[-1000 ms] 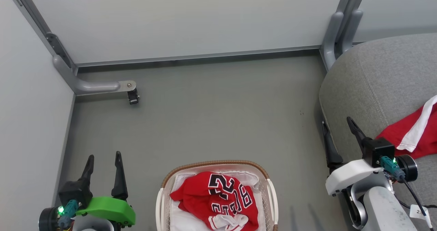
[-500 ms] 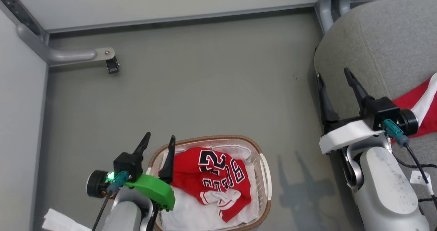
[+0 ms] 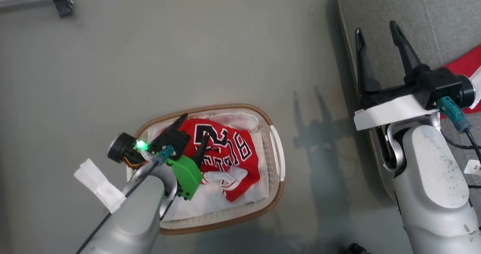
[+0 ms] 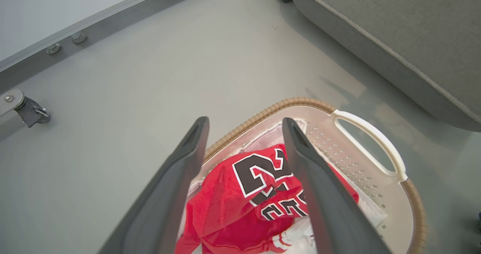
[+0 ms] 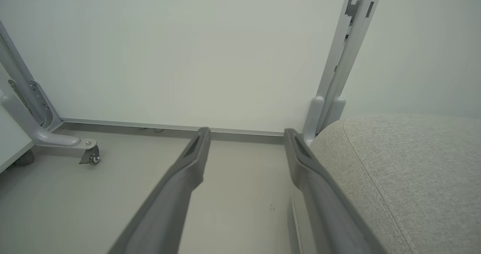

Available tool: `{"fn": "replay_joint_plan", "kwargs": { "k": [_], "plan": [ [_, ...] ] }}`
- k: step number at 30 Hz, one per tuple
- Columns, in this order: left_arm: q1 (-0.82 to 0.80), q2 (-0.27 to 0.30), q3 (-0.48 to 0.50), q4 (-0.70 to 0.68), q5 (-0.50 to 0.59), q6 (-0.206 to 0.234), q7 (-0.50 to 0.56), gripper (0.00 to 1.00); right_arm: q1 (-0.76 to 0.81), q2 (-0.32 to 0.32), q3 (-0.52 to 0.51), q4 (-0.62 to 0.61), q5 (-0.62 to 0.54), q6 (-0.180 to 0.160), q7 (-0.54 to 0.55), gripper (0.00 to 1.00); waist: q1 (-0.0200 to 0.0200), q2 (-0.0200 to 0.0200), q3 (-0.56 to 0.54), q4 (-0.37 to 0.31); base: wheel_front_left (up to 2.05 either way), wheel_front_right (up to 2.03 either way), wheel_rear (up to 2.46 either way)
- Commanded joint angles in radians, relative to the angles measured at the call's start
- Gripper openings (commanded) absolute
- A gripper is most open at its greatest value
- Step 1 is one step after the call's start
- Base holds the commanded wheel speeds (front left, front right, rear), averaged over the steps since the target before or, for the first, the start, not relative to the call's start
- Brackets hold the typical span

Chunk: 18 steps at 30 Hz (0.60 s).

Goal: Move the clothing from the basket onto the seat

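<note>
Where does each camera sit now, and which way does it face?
Head view: on the head, facing down at floor, basket, jersey and seat; left arm, right arm show.
Left wrist view: above the basket, looking along its open jaws at the jersey.
Right wrist view: beside the seat, looking along its open jaws toward the wall.
Shared by head and left wrist: the jersey.

Soft, bright light falls evenly from above, so my right pincer (image 3: 375, 26) throws only a pale, doubled shadow (image 3: 313, 128) on the floor (image 3: 188, 58) just to its left, and the floor shows a dull sheen without hard glare. Far beyond my left pincer (image 3: 195, 126) the caster (image 3: 63, 6) looks a little smeared. In both wrist views my fingers (image 4: 169, 194) blur near the lens, and the wide angle tilts the post (image 5: 338, 58).
</note>
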Motion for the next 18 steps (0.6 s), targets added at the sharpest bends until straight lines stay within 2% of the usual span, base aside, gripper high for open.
{"fn": "replay_joint_plan", "kwargs": {
  "k": [1,8,18],
  "plan": [
    [-0.036,0.011,-0.010,0.021,-0.009,-0.003,-0.001,1.00,-0.019,-0.002,0.001,-0.011,0.009,-0.001,-0.002,1.00,-0.0001,0.0000,0.136,-0.069,0.00,0.00,0.00],
    [-0.142,0.024,-0.081,0.155,-0.030,-0.003,-0.001,1.00,-0.046,-0.002,0.001,-0.032,0.030,-0.001,-0.002,1.00,-0.0001,0.0000,0.241,-0.089,0.00,0.00,0.00],
    [-0.247,-0.016,-0.079,0.351,-0.078,0.001,-0.001,1.00,-0.056,-0.002,-0.020,-0.057,0.006,-0.001,-0.002,1.00,-0.0001,0.0000,0.345,-0.077,0.00,0.00,0.00]
  ]
}}
